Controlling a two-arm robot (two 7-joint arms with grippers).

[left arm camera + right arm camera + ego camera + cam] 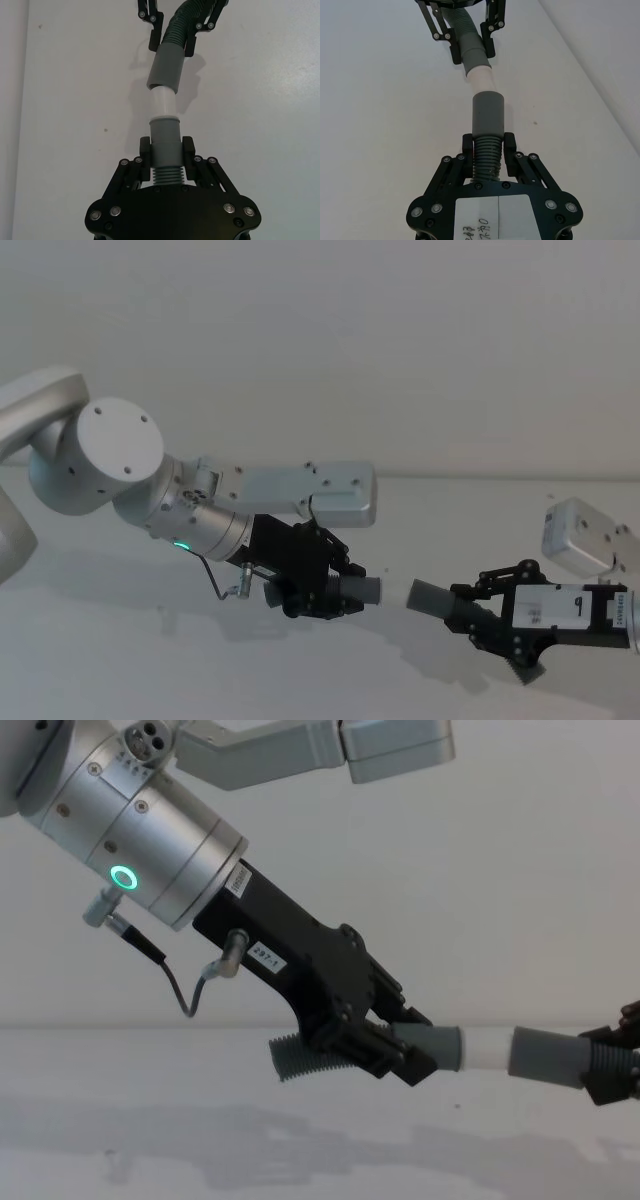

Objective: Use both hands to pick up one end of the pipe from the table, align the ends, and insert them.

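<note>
Pincers grip one dark-grey ribbed hose piece each above the white matte desk (pixel 420 360). The left black pincer (pixel 395 1045) clamps its piece (pixel 300 1060); the right black pincer (pixel 470 615) clamps the other (pixel 487 157). The white-banded grey cuff (pixel 465 1048) nearly touches the plain grey cuff (pixel 545 1055).

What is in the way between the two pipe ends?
Nothing visible. The left gripper holds the white-tipped end, the right gripper holds the grey cuff, and only open air lies between them above the table.

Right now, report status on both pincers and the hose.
Left pincer shut on white-tipped hose piece. Right pincer shut on grey-cuffed hose piece. Ends lined up, tip at the cuff's mouth, not seated. Nothing between them.
</note>
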